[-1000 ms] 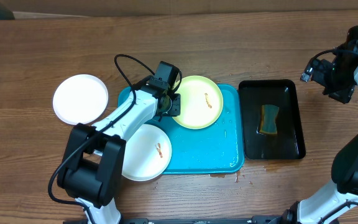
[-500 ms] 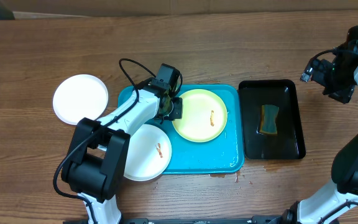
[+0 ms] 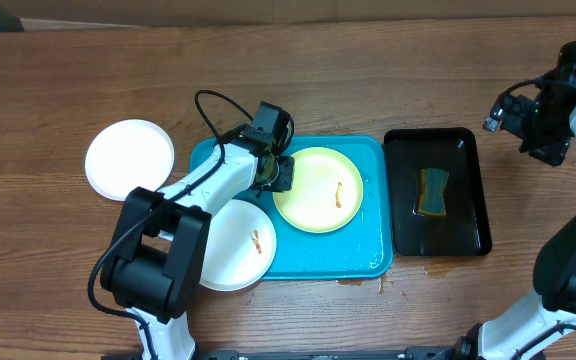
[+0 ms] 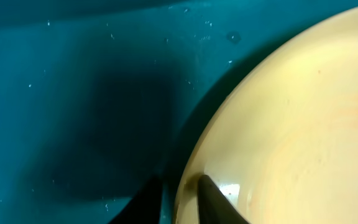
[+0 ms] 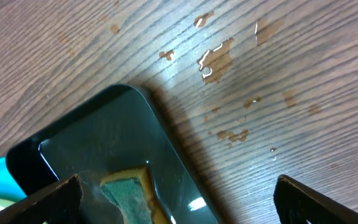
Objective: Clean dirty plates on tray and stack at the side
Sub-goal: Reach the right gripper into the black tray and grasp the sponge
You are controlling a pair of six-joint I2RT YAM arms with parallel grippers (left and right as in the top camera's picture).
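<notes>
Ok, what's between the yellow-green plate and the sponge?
Nothing loose. The overhead view shows only bare turquoise tray floor and rim beside the yellow-green plate, then rim and floor of the black tray before the sponge.

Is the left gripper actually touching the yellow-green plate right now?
Touching. The left wrist view shows the left gripper with one finger on each side of the rim of the yellow-green plate.

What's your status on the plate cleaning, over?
Left fingers closing on yellow-green plate rim, plate on blue tray, smear showing. Right fingers open above table beside black tray, sponge not picked up. Nothing blocking.
</notes>
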